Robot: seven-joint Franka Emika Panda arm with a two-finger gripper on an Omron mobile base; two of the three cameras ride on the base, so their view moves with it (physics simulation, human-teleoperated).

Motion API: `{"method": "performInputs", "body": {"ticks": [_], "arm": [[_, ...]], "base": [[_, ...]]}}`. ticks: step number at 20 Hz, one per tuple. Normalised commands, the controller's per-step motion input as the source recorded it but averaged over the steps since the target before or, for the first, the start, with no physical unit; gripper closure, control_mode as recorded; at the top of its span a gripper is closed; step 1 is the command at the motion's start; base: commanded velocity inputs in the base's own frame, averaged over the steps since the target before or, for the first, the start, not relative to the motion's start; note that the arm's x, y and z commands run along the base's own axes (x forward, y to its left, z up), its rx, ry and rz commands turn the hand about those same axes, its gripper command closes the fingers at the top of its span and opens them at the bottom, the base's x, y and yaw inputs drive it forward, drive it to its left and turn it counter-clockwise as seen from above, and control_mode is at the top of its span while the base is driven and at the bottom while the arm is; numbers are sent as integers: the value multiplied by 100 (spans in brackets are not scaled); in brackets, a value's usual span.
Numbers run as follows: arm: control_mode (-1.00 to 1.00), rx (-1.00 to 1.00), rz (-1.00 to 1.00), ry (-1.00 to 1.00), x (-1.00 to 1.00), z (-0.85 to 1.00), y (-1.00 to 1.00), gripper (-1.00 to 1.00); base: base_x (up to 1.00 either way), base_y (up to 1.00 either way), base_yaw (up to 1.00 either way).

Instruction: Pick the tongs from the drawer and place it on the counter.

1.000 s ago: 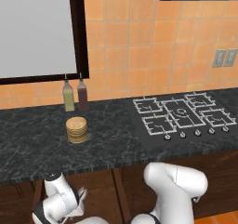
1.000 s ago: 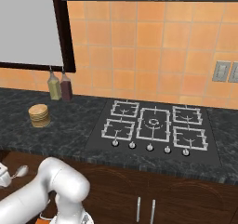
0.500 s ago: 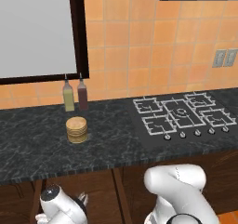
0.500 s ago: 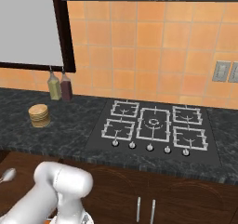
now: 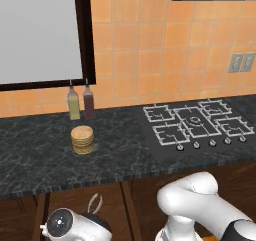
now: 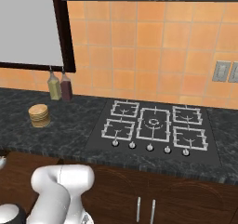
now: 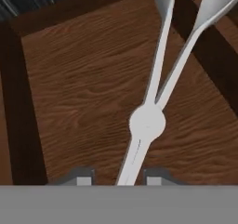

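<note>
The silver tongs (image 7: 147, 121) hang from my gripper above the brown wooden bottom of the open drawer (image 7: 83, 79), their two arms spreading from a round pivot toward the top right of the hand view. My gripper (image 7: 120, 177) is above the drawer, one fingertip on each side of the tongs' slim handle end, holding it. From the left base camera, the tongs' looped ends (image 5: 95, 203) peek out beside my hand, under the front edge of the black marble counter (image 5: 125, 155). The drawer (image 5: 107, 200) stands pulled out below that edge.
A stack of tan discs (image 5: 82, 139) and two bottles (image 5: 73, 101) stand on the counter's left part. The gas hob (image 5: 197, 125) takes up its right part. Dark drawer walls (image 7: 11, 102) lie below the hand. Cabinet fronts (image 6: 144, 195) lie below the hob.
My hand has lifted out of the drawer and drawn back from the counter. The tongs have moved with it; the discs and bottles have stayed in place.
</note>
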Motion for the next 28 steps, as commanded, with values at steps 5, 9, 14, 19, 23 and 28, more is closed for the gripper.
{"method": "performInputs", "body": {"ticks": [5, 9, 14, 19, 23, 28], "arm": [[-100, 0, -1, -15, 57, 100, -63, 100], [-100, 0, 0, 10, 97, 48, -86, 100], [-100, 1, 3, 18, 100, 0, -94, 100], [-100, 0, 2, 7, 100, 27, -54, 100], [-100, 0, 0, 18, 94, 53, -58, 100], [-100, 1, 0, 21, 95, 23, -47, 100]], "base": [[0, 0, 0], [0, 0, 0], [0, 0, 0], [0, 0, 0], [0, 0, 0], [0, 0, 0]]}}
